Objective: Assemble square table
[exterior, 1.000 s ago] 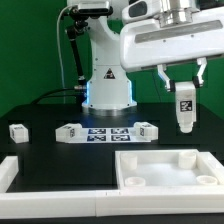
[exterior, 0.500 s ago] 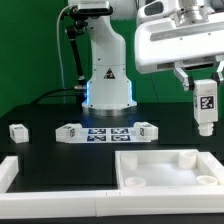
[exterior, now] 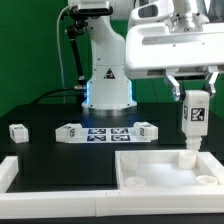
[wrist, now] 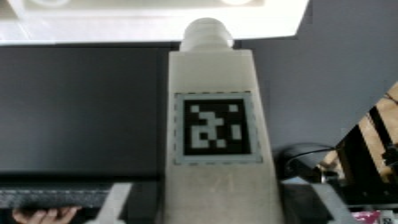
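Note:
The square slab (exterior: pixel 165 170) lies at the front right of the exterior view, rim up, with round sockets at its corners. My gripper (exterior: pixel 192 95) is shut on a white tagged leg (exterior: pixel 193 120) and holds it upright, its lower tip just above the slab's far right socket (exterior: pixel 188 157). In the wrist view the leg (wrist: pixel 217 130) fills the middle between my fingers (wrist: pixel 121 196), with the slab's rim (wrist: pixel 151 20) beyond its tip. Three more legs lie on the table: one at the left (exterior: pixel 16 131) and two (exterior: pixel 69 132) (exterior: pixel 146 131) flanking the marker board.
The marker board (exterior: pixel 108 133) lies in the middle in front of the robot base (exterior: pixel 106 90). A long white border bar (exterior: pixel 8 175) runs along the front left. Cables hang behind the base.
The gripper with the leg shifted to the exterior view's right, then came back left, so the leg's tip is now just over the slab's far right socket.

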`<state>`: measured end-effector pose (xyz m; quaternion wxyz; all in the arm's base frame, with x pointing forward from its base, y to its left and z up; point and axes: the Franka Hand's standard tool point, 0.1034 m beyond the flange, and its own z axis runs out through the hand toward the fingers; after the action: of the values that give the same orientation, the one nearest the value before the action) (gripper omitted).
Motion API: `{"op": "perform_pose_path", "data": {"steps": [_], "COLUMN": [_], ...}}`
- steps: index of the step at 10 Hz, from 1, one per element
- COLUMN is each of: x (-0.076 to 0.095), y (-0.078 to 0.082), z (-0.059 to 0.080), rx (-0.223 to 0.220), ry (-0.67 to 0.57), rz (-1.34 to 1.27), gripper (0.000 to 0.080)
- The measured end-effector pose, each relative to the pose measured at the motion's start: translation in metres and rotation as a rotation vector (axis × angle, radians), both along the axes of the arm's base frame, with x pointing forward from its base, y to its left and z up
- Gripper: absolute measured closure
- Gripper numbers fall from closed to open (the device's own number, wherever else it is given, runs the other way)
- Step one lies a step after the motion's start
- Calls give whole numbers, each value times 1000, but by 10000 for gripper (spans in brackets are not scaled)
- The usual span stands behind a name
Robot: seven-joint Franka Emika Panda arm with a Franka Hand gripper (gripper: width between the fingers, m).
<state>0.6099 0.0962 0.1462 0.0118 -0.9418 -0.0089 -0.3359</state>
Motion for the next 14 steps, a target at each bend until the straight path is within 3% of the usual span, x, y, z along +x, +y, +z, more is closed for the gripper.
{"op": "perform_pose_path", "data": {"steps": [4, 6, 9, 14], "x": [-3, -6, 5, 7], "y": [1, 13, 17, 24], "z": [-5, -21, -25, -41], "rx": [-2, 6, 9, 15], "ry": [27, 38, 31, 45], "rz": [2, -2, -7, -16], "gripper": [509, 509, 509, 509]}}
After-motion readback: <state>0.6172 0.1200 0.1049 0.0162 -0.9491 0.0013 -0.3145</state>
